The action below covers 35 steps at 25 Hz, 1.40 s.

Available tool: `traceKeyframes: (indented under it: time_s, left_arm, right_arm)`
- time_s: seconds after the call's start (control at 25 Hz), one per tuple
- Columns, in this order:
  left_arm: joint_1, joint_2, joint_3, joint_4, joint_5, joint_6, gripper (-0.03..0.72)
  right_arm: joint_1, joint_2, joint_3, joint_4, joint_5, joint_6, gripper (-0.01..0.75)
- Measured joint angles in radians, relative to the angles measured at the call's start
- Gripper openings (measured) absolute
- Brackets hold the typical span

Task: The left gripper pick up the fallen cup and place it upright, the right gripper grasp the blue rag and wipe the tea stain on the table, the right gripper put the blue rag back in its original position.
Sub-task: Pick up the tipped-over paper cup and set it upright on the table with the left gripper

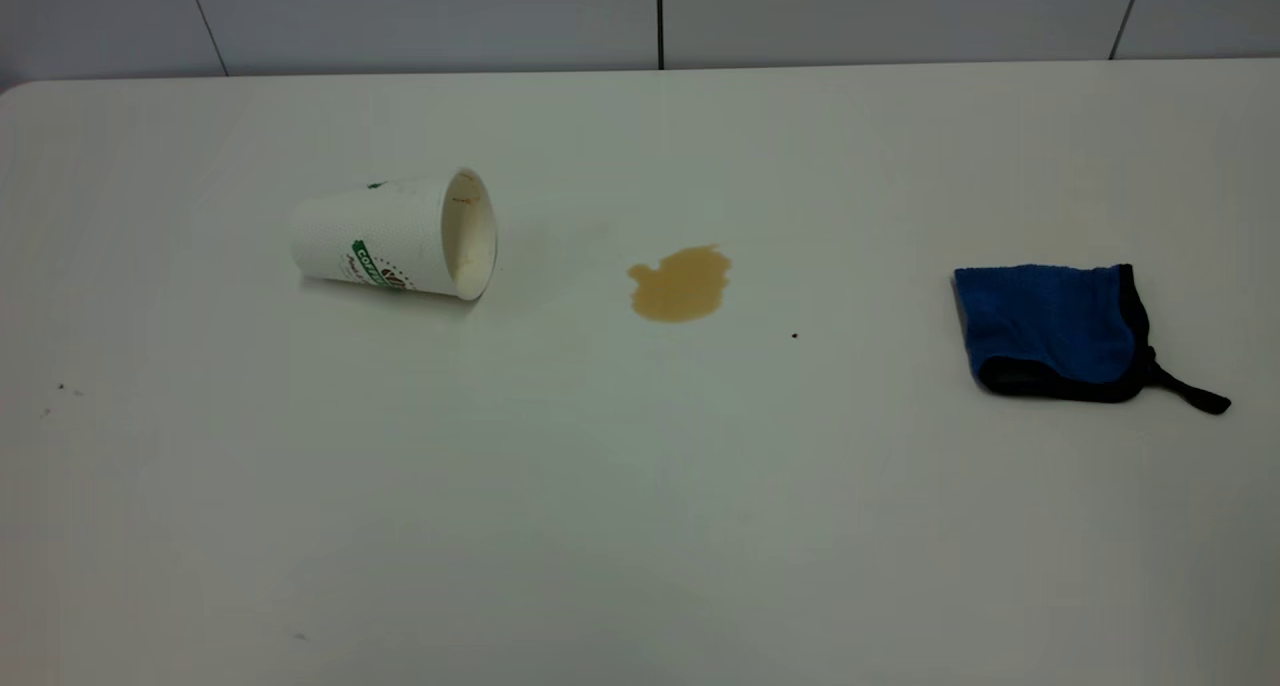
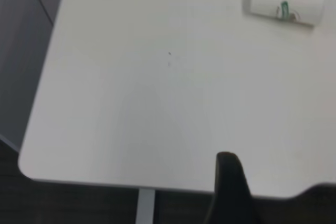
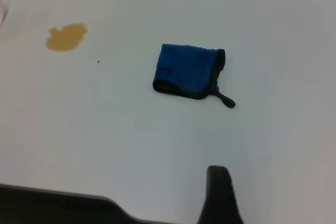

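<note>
The cup lies on its side on the desk, well apart from the left claw; the blue rag lies apart from the right claw. Whether either claw is wide or narrow cannot be told.

A white paper coffee cup lies toppled at left, mouth facing right toward a tan tea stain; far right sits a folded blue rag.
</note>
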Motion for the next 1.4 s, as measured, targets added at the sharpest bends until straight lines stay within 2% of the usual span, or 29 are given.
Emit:
traceKeyframes:
  time_s: [0.2,0.6,0.8,0.92,1.04,1.4]
  left_arm:
    - [0.000,0.139,-0.117,0.036,-0.026,-0.008,0.529]
    - [0.000,0.777,-0.354,0.083,-0.203,-0.074,0.529]
    - [-0.011,1.016,-0.471,0.084,-0.275,-0.076,0.529]
    - [-0.077,1.117,-0.512,0.129,-0.318,-0.072,0.529]
    - [-0.171,1.201,-0.539,0.243,-0.343,-0.127,0.529]
    - [-0.550,1.484,-0.595,0.667,-0.365,-0.440,0.529]
  right_arm:
    - [0.000,0.000,0.000,0.000,0.000,0.000,0.590]
    - [0.000,0.000,0.000,0.000,0.000,0.000,0.590]
    - [0.000,0.000,0.000,0.000,0.000,0.000,0.590]
    - [0.000,0.000,0.000,0.000,0.000,0.000,0.590]
    - [0.000,0.000,0.000,0.000,0.000,0.000,0.590]
    - [0.000,0.000,0.000,0.000,0.000,0.000,0.590]
